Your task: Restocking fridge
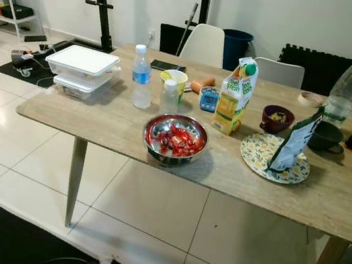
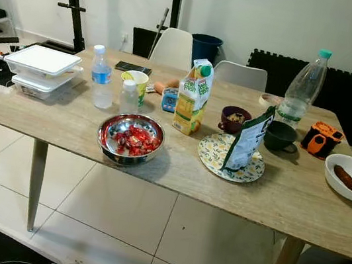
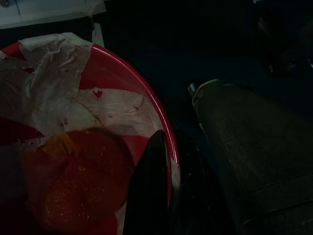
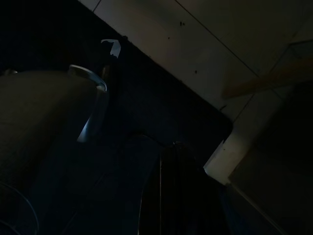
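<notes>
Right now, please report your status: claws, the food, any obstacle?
Both arms idle, low. Left claw hangs beside a red bowl. Juice carton and steel bowl wait on the table. Nothing between.

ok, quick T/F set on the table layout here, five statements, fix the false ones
1. The steel bowl holds red pieces. True.
2. The juice carton lies on its side. False: it stands upright.
3. The green bag stands on the patterned plate. True.
4. The white containers are side by side. False: one is stacked on the other.
5. The tall clear bottle has a blue cap. False: its cap is green; the small bottle has the blue label.
</notes>
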Robot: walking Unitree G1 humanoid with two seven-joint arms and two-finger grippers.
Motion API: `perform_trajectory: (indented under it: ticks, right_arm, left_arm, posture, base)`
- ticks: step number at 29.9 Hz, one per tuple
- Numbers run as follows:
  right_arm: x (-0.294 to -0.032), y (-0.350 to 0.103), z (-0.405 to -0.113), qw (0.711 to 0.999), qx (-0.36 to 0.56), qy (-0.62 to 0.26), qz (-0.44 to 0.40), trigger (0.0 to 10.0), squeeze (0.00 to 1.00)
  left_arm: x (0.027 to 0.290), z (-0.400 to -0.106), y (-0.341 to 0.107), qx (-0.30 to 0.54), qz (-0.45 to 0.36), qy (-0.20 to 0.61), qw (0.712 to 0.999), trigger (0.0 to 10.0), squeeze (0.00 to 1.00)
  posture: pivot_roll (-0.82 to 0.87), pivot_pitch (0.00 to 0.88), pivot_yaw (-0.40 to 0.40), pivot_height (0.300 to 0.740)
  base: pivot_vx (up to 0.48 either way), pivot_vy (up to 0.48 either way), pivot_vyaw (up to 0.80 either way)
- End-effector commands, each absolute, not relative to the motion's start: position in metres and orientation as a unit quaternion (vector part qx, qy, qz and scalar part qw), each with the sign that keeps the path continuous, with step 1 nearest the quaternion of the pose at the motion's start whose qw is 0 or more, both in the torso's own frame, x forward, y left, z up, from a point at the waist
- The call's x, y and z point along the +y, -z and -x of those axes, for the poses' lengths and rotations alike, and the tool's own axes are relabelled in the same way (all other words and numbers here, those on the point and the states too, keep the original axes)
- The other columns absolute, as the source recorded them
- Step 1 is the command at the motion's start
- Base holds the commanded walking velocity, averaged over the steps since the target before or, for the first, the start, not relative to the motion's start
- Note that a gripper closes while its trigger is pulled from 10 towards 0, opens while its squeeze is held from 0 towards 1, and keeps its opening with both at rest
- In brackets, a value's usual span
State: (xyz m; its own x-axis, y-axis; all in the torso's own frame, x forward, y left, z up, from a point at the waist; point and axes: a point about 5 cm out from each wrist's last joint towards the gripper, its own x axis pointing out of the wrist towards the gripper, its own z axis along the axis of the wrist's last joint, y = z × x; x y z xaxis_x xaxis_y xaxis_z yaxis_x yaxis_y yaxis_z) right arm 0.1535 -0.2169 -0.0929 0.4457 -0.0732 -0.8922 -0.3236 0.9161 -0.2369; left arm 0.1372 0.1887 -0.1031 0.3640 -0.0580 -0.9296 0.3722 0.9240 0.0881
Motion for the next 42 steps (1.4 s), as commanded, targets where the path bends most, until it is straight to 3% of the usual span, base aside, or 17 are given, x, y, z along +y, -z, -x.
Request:
perform_trajectory:
  ticks: [1, 42]
  right_arm:
    - [-0.2184, 0.0936, -0.1510, 0.824, 0.526, -0.076, 0.196, 10.0, 0.00]
    - [-0.2185, 0.0933, -0.1520, 0.825, 0.526, -0.073, 0.195, 10.0, 0.00]
  left_arm:
    - [0.1848, -0.1318, 0.1054, 0.554, -0.142, 0.140, 0.808, 10.0, 0.00]
    - [0.1826, -0.1309, 0.1059, 0.556, -0.135, 0.138, 0.808, 10.0, 0.00]
  posture:
    - [-0.07, 0.000, -0.009, 0.740]
    - [-0.07, 0.000, -0.004, 0.740]
  base:
    - [0.000, 0.000, 0.00]
    - [0.000, 0.000, 0.00]
